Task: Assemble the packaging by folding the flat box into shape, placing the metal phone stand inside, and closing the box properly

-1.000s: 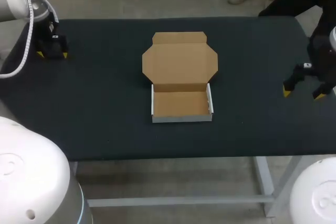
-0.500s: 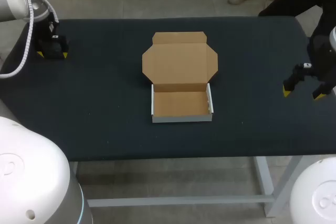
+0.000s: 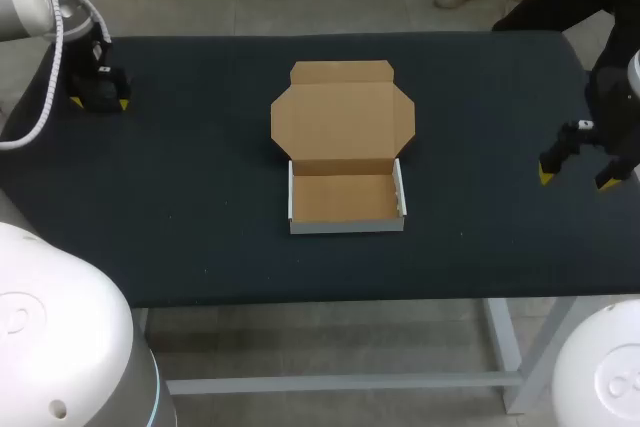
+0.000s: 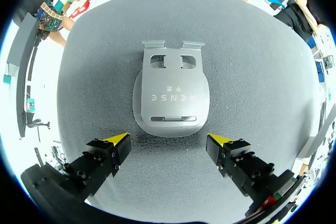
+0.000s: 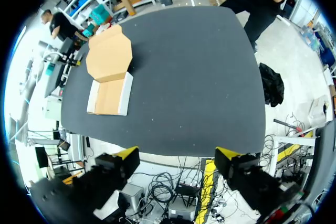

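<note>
A dark desk (image 3: pixel 200 197) is seen from the head view, with a cardboard box (image 3: pixel 345 162) lying near its middle. The box is folded into a shallow tray whose outer walls are white and whose inner floor is brown. Its lid is laid back flat on the desk on the far side of the tray, joined to it along the rear wall, with angled wings at both sides and a narrow flap at the far end. The left gripper (image 3: pixel 99 104) is held low over the far left corner of the desk, well apart from the box. In the left wrist view its fingers (image 4: pixel 116 141) are seen spread wide apart, and the grey metal phone stand (image 4: pixel 170 95) is shown lying flat on the desk just ahead of them. The stand's rounded end is turned towards the fingers and its two small hooks point away. Neither finger is touching it. In the head view the stand cannot be made out beneath that gripper. The right gripper (image 3: pixel 577 179) is held above the right edge of the desk, also well apart from the box, with its fingers (image 5: pixel 127 154) parted and nothing between them. In the right wrist view the box is seen far ahead, across a bare stretch of desk.
</note>
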Tool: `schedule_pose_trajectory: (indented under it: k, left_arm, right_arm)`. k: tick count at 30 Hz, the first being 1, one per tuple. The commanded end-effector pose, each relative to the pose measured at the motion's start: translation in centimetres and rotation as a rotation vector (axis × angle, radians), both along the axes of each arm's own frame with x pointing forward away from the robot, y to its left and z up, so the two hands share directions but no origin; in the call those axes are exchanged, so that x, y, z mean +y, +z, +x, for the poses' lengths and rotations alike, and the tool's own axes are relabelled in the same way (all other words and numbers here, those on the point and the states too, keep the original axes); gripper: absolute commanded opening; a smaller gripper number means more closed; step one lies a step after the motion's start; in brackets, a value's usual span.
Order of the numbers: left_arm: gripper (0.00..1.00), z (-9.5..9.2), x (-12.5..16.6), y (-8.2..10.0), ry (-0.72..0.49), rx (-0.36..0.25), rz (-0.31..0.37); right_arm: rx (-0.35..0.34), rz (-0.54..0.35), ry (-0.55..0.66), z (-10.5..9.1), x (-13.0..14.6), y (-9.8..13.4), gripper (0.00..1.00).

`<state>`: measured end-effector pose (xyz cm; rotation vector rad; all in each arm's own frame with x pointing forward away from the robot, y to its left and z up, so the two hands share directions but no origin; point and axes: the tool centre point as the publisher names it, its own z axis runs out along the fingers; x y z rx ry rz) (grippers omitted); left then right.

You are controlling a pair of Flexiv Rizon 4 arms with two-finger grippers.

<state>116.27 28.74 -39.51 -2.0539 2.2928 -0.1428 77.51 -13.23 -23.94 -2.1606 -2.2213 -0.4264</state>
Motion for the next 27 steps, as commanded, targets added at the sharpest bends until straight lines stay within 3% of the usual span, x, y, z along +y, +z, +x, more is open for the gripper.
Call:
schedule_pose_trajectory:
  k: [1, 27]
  left_arm:
    - [1.00, 0.20, 0.09, 0.03, -0.004, 0.006, 0.000]
    - [1.00, 1.05, -0.58, -0.01, -0.051, 0.001, 0.000]
  right_arm:
    - [0.004, -0.001, 0.000, -0.07, -0.01, 0.21, 1.00]
    - [0.004, -0.001, 0.000, -0.07, -0.01, 0.21, 1.00]
